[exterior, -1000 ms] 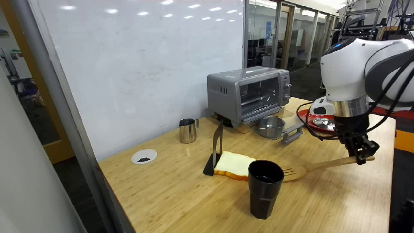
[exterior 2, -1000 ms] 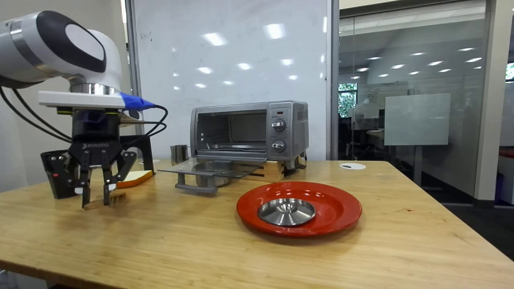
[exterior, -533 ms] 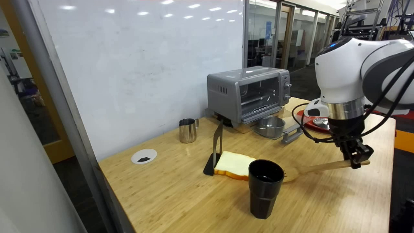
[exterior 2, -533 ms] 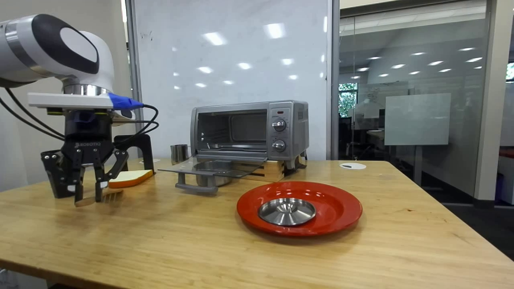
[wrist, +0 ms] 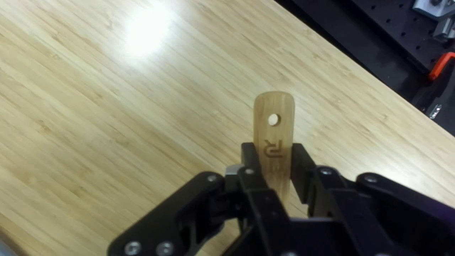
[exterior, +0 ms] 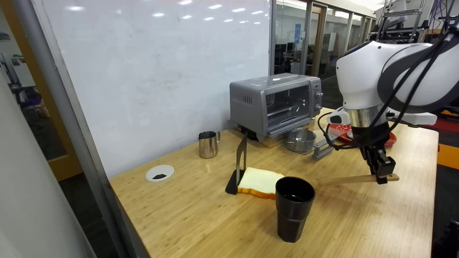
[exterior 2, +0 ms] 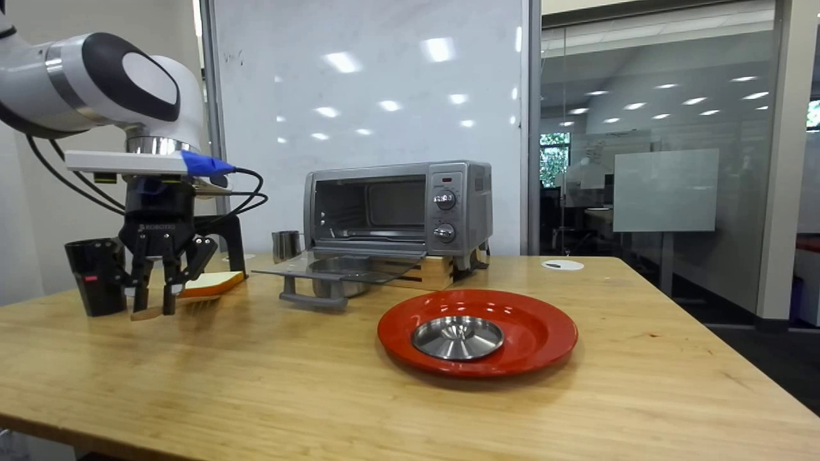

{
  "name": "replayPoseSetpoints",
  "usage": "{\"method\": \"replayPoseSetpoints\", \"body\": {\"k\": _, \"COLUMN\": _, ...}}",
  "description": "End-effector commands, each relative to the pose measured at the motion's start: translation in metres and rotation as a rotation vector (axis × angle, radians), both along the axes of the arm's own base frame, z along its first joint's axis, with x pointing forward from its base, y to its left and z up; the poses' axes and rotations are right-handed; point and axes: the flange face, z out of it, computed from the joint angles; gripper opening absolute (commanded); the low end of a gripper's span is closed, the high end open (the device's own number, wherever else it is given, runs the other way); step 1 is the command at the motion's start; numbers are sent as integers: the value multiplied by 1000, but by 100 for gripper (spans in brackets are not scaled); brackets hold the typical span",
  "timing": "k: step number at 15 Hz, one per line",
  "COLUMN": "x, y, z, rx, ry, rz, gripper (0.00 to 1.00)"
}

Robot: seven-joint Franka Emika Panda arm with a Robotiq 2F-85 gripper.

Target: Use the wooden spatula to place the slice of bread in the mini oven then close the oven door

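Two fingers are closed upon the wooden spatula; it should slide flat beneath the bread slice, using the black bookend beyond this slice as stop.

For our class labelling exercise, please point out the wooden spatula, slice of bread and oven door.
Wooden spatula (wrist: pixel 273 142), wrist view: handle, near its end.
Slice of bread (exterior: pixel 260 180), in an exterior view: pale top face.
Oven door (exterior 2: pixel 382 267), in an exterior view: glass panel.
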Motion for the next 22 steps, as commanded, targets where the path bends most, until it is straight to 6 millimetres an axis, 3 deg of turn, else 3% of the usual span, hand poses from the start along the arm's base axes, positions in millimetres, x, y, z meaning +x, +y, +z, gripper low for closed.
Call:
{"method": "replayPoseSetpoints", "body": {"k": 1, "x": 18, "y": 5, "z": -1, "rx": -2, "ry": 28, "rz": -43, "gripper": 7}}
{"method": "replayPoseSetpoints", "body": {"k": 14, "x": 32, "y": 21, "z": -10, "rx": -14, "ry": 34, "rz": -17, "gripper": 7}}
{"method": "replayPoseSetpoints", "body": {"k": 22, "x": 41, "y": 25, "z": -4, "rx": -3, "ry": 2, "rz": -7, "gripper": 7}}
